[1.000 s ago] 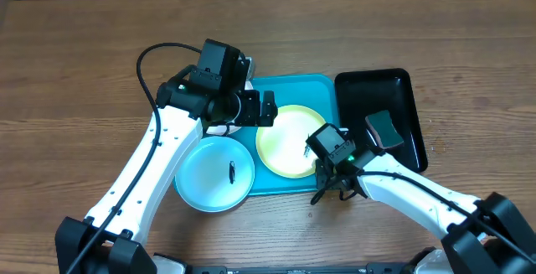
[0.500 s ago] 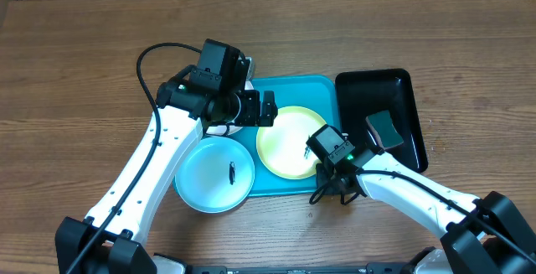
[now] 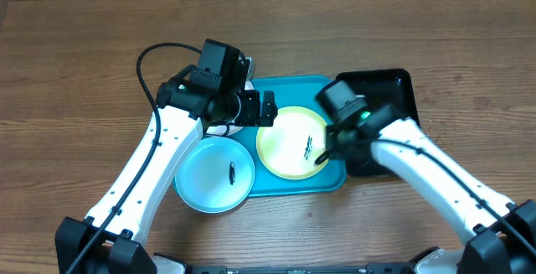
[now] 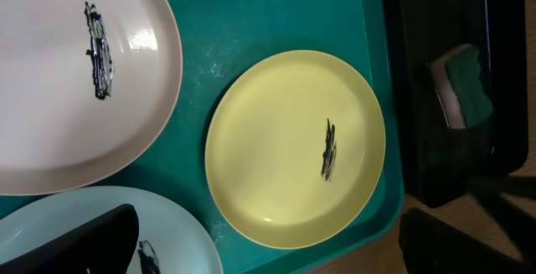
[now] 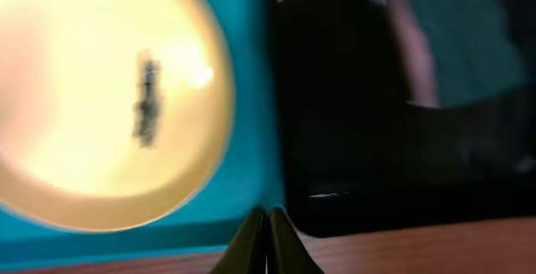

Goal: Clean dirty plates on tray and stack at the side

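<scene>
Above the large turquoise rectangular plastic tray [image 3: 293, 85], the left gripper [image 3: 260, 108] is hovering with its jaws spread fully apart and gripping nothing. This posture is judged to be preparing it to steady or lift a plate.

The right gripper [image 3: 322, 151] is reaching over the tray's right rim with its jaws pressed together and empty. As it is carrying no cleaning tool, wiping is judged not yet possible.

The round yellow-green plastic plate [image 3: 289, 144] is lying flat on the tray and is showing a small dark smear. The round pale blue plastic plate [image 3: 209, 178], also smeared, is lying at the tray's near-left corner. It is not resting wholly on the tray.

View differences:
- **Overhead:** the left arm is hiding most of the round white plastic plate [image 4: 59, 98], and the right arm is covering part of the glossy black plastic tray [image 3: 385, 85].
- **Left wrist:** this view is showing the white plate's smear and a green scouring sponge [image 4: 462, 85] lying in the black tray.
- **Right wrist:** this view is confirming that the fingertips are meeting, just beside the yellow-green plate
</scene>
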Motion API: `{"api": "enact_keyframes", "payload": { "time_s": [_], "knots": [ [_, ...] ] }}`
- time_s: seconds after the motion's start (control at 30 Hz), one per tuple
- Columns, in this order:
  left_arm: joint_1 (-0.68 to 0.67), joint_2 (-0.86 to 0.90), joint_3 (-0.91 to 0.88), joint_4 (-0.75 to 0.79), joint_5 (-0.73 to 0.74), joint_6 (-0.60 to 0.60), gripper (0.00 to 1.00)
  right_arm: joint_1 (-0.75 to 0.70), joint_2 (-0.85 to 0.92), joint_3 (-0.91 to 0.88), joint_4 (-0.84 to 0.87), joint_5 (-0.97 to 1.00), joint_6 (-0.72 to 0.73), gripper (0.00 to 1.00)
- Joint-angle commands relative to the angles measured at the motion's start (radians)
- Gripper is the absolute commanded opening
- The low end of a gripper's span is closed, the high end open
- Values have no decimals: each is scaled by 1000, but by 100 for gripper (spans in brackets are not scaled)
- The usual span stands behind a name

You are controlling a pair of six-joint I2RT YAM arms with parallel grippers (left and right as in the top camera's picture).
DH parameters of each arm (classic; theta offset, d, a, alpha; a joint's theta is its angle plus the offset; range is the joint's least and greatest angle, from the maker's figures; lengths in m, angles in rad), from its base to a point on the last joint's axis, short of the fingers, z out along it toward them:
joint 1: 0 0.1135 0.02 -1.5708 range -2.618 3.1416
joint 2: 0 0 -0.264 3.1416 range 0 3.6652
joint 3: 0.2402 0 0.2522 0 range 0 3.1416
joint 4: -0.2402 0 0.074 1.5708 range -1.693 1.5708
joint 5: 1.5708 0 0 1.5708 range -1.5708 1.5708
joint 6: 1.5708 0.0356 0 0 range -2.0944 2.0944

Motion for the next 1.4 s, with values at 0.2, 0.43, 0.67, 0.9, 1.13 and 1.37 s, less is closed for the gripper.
{"api": "enact_keyframes", "payload": {
  "time_s": [0.2, 0.43, 0.67, 0.9, 1.13, 1.37],
  "knots": [
    [-6, 4, 10, 1, -6, 11, 100, -160, -3, -85, 12, -66, -40, 4],
    [-6, 4, 10, 1, -6, 12, 100, -158, -3, -214, 126, -114, -45, 4],
    [-6, 4, 10, 1, -6, 11, 100, -158, -3, -226, 110, -128, -45, 4],
    [-6, 4, 10, 1, -6, 11, 100, -158, -3, -226, 150, -150, -52, 4],
    [-6, 4, 10, 1, -6, 11, 100, -158, -3, -229, 175, -162, -48, 4],
    [-6, 4, 10, 1, -6, 11, 100, -158, -3, -277, 176, -211, -49, 4]
  ]
}}
